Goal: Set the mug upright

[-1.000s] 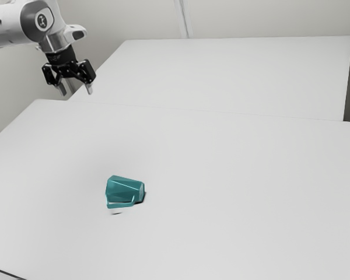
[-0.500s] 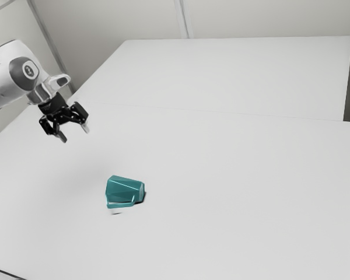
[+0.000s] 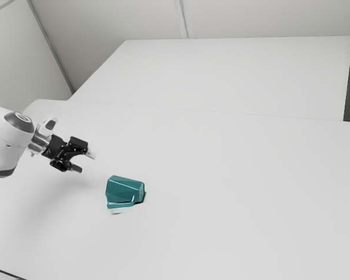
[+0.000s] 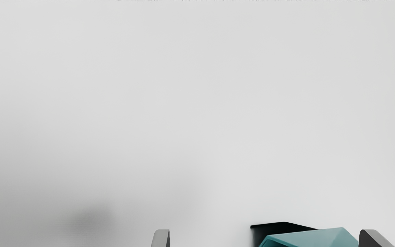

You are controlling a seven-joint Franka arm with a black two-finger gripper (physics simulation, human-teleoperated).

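Mug on its side, open tool nearby, apart.

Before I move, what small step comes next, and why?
I'd probably nudge the open claw sideways to centre the mug between its fingers: in the wrist view the mug sits nearer one finger, and the exterior view shows it lying on its side beyond the fingertips.

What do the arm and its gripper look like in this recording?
The arm is smooth, rounded and white, with a darker grey joint cap bearing a pale oval marking, and a silvery section near the wrist. The gripper is black and angular, its two slim fingers ending in grey tips.
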